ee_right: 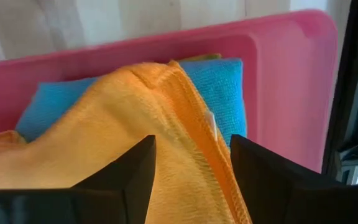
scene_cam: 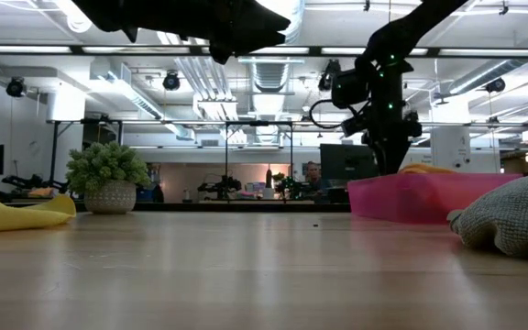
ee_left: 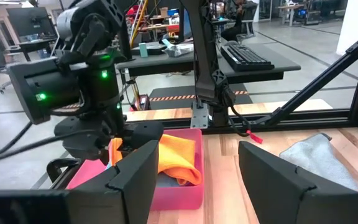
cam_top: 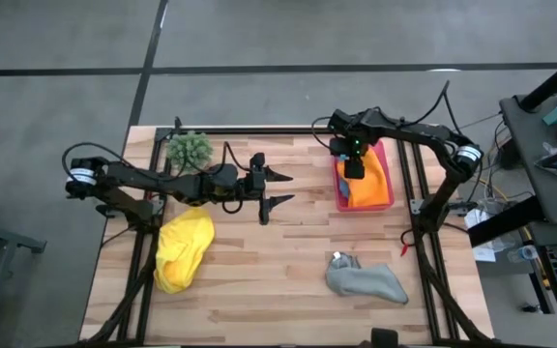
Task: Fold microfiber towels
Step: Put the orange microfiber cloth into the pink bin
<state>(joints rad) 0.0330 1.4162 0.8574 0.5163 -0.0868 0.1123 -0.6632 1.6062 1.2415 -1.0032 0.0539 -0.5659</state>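
I am lowering my right tool, fingers apart, over the orange towel in the tray, aiming to pinch one layer only, while my left tool is waiting open mid-surface.

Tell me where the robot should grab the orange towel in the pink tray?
Probably the raised stitched edge of the orange towel, pinched from straight above. That edge humps up over the blue towel beneath, giving something to pinch. The pink tray walls make a sideways approach awkward. The right gripper hangs open just over it; the left gripper waits open mid-table.
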